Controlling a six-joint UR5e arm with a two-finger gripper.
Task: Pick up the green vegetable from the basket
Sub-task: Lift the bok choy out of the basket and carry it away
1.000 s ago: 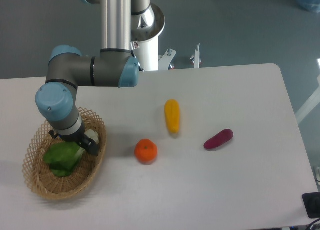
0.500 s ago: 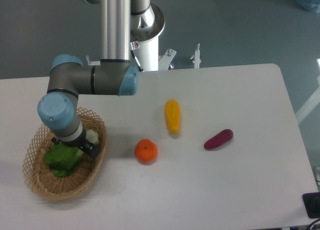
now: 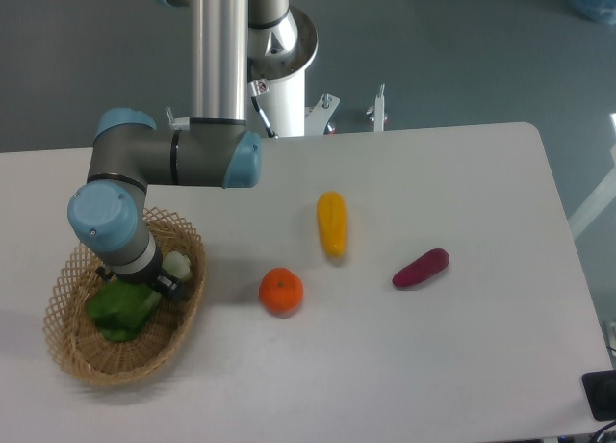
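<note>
One basket (image 3: 72, 351), one bok choy (image 3: 117, 308), one orange (image 3: 281, 292).

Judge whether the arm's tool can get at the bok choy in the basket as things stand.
Probably yes. The tool hangs directly over the bok choy inside the basket, with nothing lying on top. The wrist hides the fingers, so actual contact cannot be told.

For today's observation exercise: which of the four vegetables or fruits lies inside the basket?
The green vegetable, under the gripper, in the basket; the others lie on the table.
</note>
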